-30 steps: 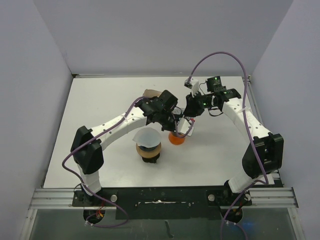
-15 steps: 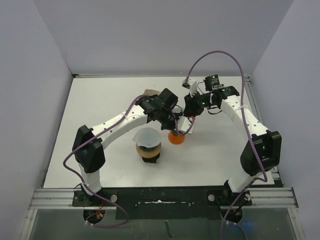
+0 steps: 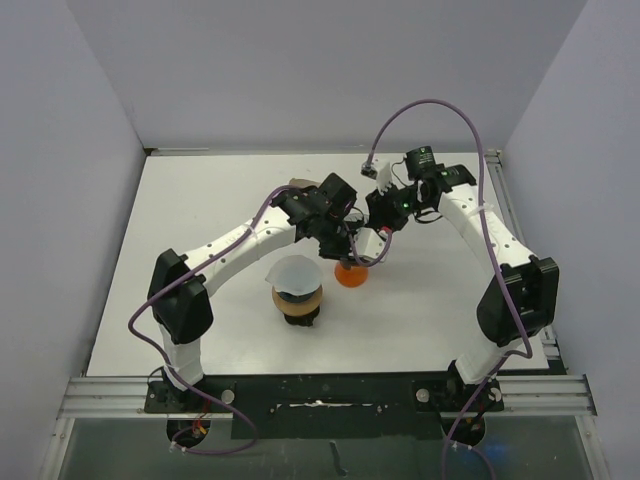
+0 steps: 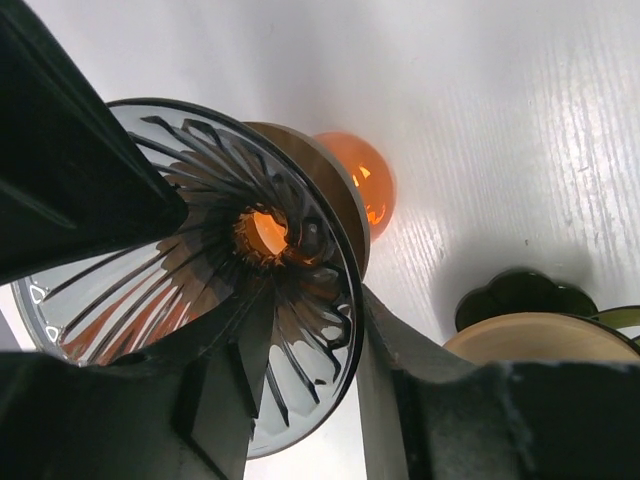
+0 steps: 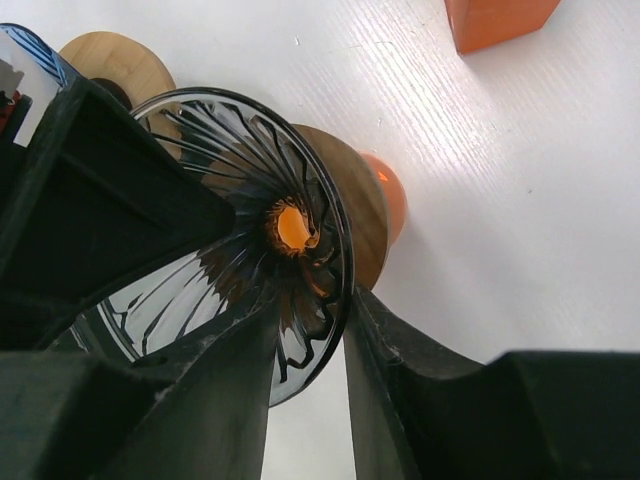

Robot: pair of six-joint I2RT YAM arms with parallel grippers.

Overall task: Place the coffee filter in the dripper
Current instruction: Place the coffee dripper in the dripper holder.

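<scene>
The glass dripper (image 4: pixel 300 300) stands with its wooden collar (image 4: pixel 335 195) on an orange round vessel (image 3: pixel 351 277) at the centre of the white surface (image 3: pixel 180 200). Both arms meet above it.

In the left wrist view, the left claw (image 4: pixel 315 330) straddles the dripper's rim at the bottom of the frame. One finger is inside the ribbed cone and one outside, and the gap between them is far wider than the thin glass, so the claw is released. In the right wrist view, the right claw (image 5: pixel 312 320) stands the same way over the rim, also released.

The white paper coffee filter (image 3: pixel 292 272) is not in the dripper. It sits open-mouthed on a brown round stand (image 3: pixel 298 305), just left of and below centre in the top view, near the orange vessel but apart from it. An orange block (image 5: pixel 500 20) lies at the upper right of the right wrist view.
</scene>
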